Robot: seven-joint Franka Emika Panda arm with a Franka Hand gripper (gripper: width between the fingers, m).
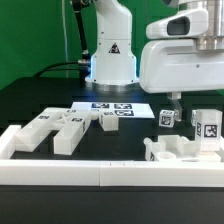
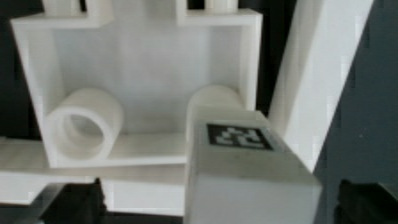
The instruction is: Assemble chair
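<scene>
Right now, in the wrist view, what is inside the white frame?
A short white tube lies in the frame, by its wall. A tagged bar in front hides only the frame's near right corner.

Arm point(image 1: 112, 20): white, rises from a round base point(image 1: 110, 65) at upper centre of the ext. view and carries a triangle label on its front. It leaves the frame at the top. The far end shows at upper right as a big white wrist block point(image 1: 185, 62), close to the cam, w/ a grey-and-dark unit on top. Gripper point(image 1: 175, 98) hangs under the block's lower edge, pointing straight down, right of centre. The fingers are open.
</scene>
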